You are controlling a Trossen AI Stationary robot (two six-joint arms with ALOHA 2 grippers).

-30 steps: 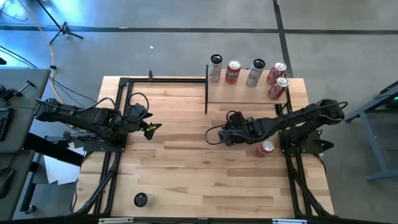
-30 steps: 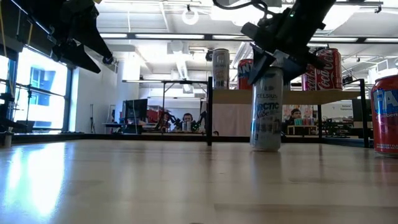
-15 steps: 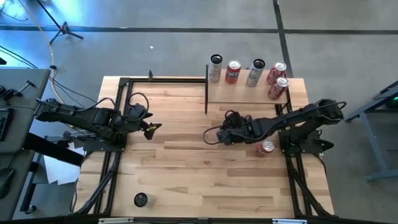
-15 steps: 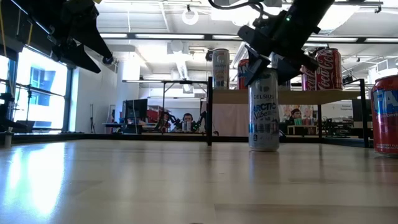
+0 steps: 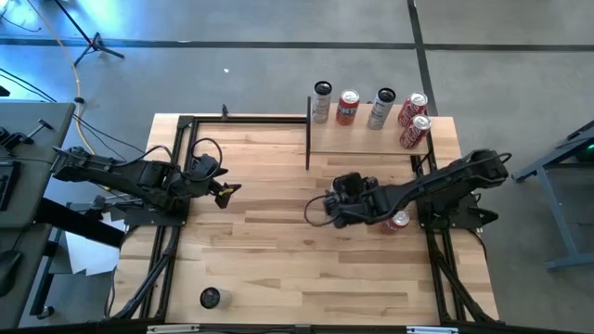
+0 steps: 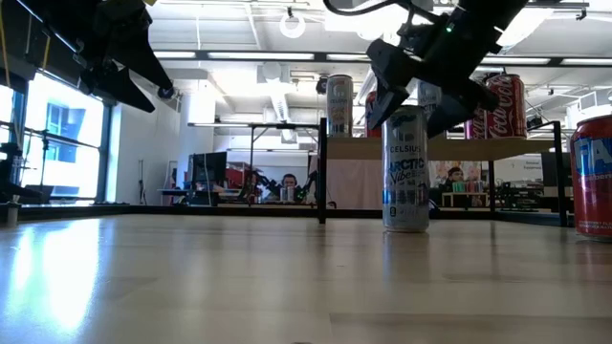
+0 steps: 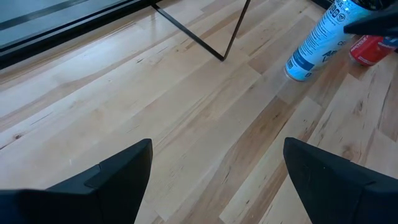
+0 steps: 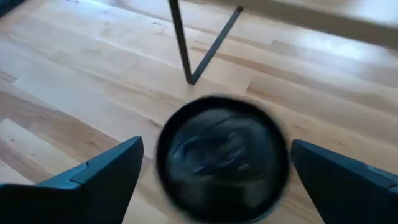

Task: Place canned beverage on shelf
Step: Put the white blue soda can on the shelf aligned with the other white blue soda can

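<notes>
From above, the shelf (image 5: 367, 139) sits at the far right of the worktop (image 5: 278, 250), carrying five cans along its far edge, which leaves its near part bare for another. The right pincer (image 5: 320, 208) hangs over the middle of the worktop, in front of the shelf, its arm hiding the can beneath it, while a red can (image 5: 397, 221) stands upright beside that arm. The left pincer (image 5: 225, 190) waits over the left side, well apart. At worktop height, the silver Celsius can (image 6: 405, 169) stands upright on the worktop, not on the shelf behind it; the right pincer's fingers (image 6: 384, 100) are spread wide on either side of its top, clear of it, so the can stands on its own. The left wrist view shows that arm's fingers (image 7: 118, 174) parted and empty, with the Celsius can far off near a shelf upright. The right wrist view looks down on the can's blurred top between widely spread fingers (image 8: 99, 177), a pose suited to gripping it.
</notes>
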